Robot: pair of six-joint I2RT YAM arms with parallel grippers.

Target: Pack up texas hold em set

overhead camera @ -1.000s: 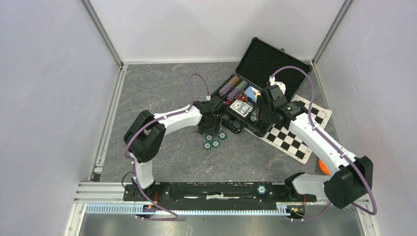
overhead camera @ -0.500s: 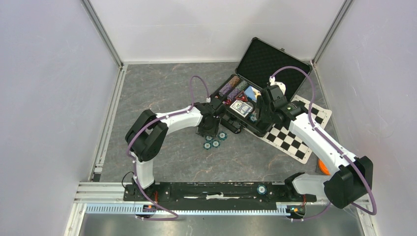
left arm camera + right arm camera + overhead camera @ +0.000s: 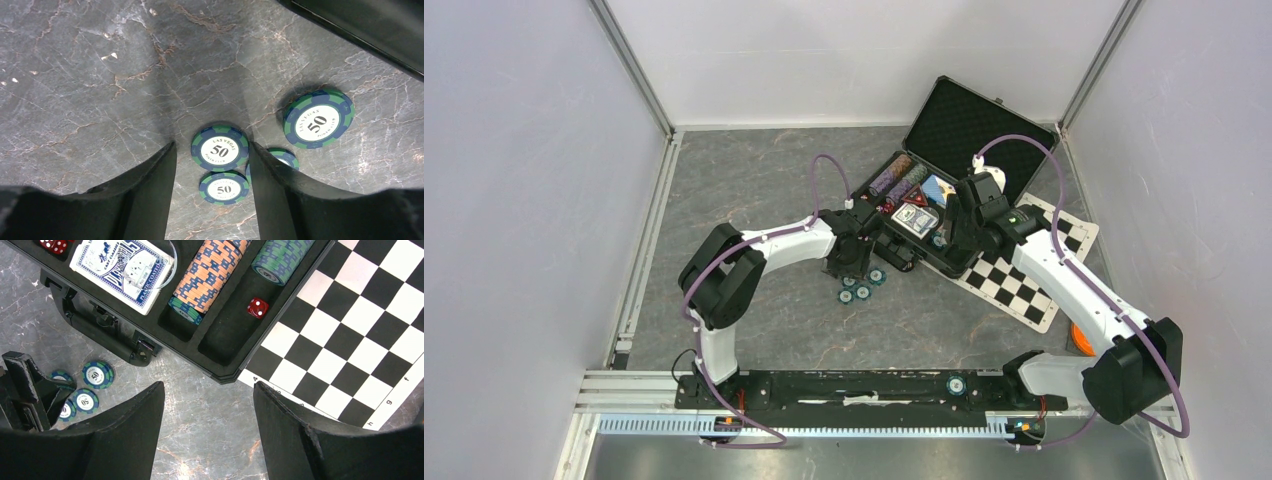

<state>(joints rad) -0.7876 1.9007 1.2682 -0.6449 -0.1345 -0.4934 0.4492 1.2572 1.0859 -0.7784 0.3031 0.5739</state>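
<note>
Between parted left fingers [image 3: 145, 185]: round blue-green poker chip [image 3: 219, 147] on grey marbled bench [image 3: 75, 75]. Beyond parted right fingers [image 3: 125, 430]: open black foam-lined case [image 3: 227, 337], small red die [image 3: 257, 307] inside.

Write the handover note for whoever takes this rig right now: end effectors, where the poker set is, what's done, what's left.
Left end effector: open, down at the table, straddling one loose chip, not closed on it.
Right end effector: open, empty, above the near corner of the case.
Case: open, one edge over the checkered mat.
Done: card deck, chip rows and a red die are inside.
Left: that chip and three other chips on the table by the case, what looks like another chip on the base rail, then shut the lid.
</note>
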